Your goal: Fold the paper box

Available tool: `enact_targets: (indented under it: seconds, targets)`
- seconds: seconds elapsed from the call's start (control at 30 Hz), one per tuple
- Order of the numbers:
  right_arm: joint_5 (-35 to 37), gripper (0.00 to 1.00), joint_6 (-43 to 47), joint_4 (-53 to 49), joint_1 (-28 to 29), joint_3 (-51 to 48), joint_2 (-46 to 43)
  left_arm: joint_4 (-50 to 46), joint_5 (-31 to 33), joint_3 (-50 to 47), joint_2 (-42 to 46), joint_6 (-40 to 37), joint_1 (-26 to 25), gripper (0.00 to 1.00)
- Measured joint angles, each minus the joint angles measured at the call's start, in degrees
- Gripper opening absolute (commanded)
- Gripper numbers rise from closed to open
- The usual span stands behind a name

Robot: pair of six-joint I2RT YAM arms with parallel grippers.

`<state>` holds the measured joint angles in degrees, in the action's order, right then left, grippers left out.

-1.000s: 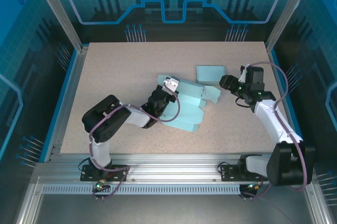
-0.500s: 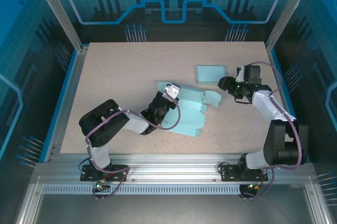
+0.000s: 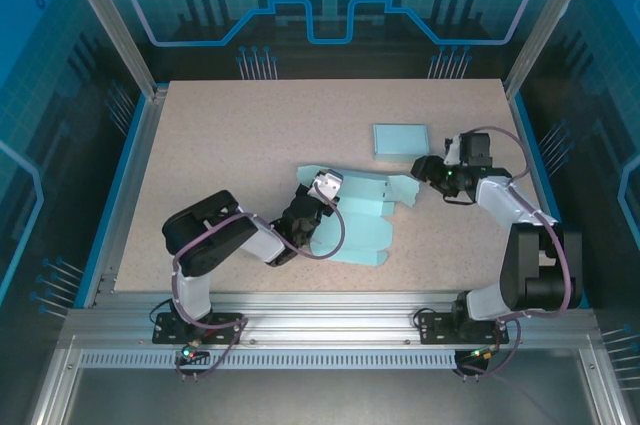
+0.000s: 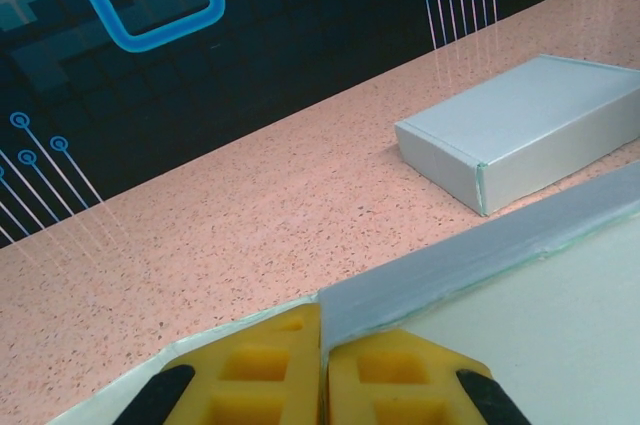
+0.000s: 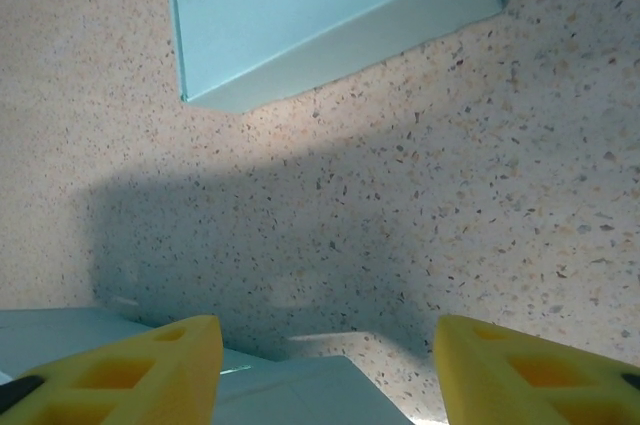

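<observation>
Where the left tool (image 4: pixel 322 333) clamps, the paper box (image 4: pixel 450 267) edge sits.

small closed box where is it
In the top view the small closed box lies right of centre, just beyond the paper box and the right gripper.

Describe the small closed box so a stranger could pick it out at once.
Start at the speckled table and look toward its far right part. Just beyond the right hand lies a small pale blue box. Unlike the big flat paper sheet in the middle, it is closed, neatly rectangular and sits alone.
</observation>
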<state>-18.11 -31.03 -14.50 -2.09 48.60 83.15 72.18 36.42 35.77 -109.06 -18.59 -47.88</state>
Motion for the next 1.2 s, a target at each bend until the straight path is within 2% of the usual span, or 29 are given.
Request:
enact_targets:
  seconds: [0.23,0.5,0.73,1.2]
  targets:
    - [0.0,0.59,0.0,0.5,0.6,-1.3,0.7,1.1,1.9,-1.9,-0.7,0.6,-2.6,0.1]
    - [0.0,0.58,0.0,0.5,0.6,-1.4,0.7,4.9,4.3,-3.4,-4.7,0.6,-3.0,0.1]
    - [4.1,0.56,-0.7,-2.5,0.6,-1.4,0.5,5.7,4.8,-3.3,-4.7,0.0,-3.0,0.11]
    - [2.6,0.55,-1.9,0.7,0.6,-2.4,5.1,5.7,4.3,-1.4,-1.3,-2.9,1.0,0.11]
